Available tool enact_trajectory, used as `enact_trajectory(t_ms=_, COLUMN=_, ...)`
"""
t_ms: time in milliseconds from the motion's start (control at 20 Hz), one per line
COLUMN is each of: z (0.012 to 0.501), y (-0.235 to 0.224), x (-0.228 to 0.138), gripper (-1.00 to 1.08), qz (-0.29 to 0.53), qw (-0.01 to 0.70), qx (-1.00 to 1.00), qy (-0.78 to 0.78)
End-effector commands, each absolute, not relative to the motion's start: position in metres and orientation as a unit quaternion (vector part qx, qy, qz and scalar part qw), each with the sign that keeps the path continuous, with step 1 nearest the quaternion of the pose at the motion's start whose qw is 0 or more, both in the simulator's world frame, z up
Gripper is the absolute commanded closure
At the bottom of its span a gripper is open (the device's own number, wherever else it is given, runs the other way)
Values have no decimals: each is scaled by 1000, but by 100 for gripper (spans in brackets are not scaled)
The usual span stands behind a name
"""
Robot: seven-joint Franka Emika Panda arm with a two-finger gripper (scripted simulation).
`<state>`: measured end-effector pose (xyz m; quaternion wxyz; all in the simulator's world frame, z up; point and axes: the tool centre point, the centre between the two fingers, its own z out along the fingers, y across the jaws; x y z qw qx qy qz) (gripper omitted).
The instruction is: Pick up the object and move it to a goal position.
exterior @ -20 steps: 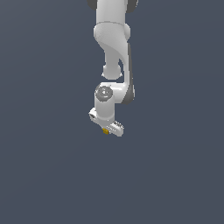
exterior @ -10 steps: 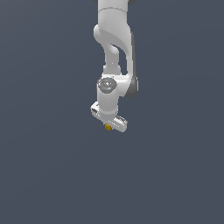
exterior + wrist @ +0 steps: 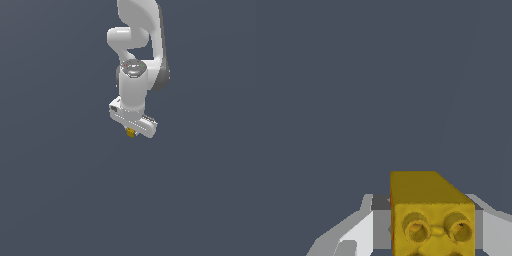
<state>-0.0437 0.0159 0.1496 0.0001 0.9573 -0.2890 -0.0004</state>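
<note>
Yellow-gold block [image 3: 131,132] sits pinched in the closed end effector [image 3: 131,131] of the white Panda arm [image 3: 136,75], showing in the exterior view as a small speck just beneath the wrist. Round studs mark its near face (plain in the wrist view [image 3: 431,217]), with a white finger [image 3: 358,232] against its side. No tabletop edge or corner shows against the grey, so I cannot place it further.
</note>
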Motion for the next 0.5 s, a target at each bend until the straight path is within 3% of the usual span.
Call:
enact_trajectory(t_ms=0, z=179, y=26, x=-47, gripper=108, qz=0, qw=0, qx=957, qy=-289)
enact_trajectory(t_ms=450, z=281, y=63, x=-59, gripper=108, qz=0, qw=1, qx=957, qy=-289)
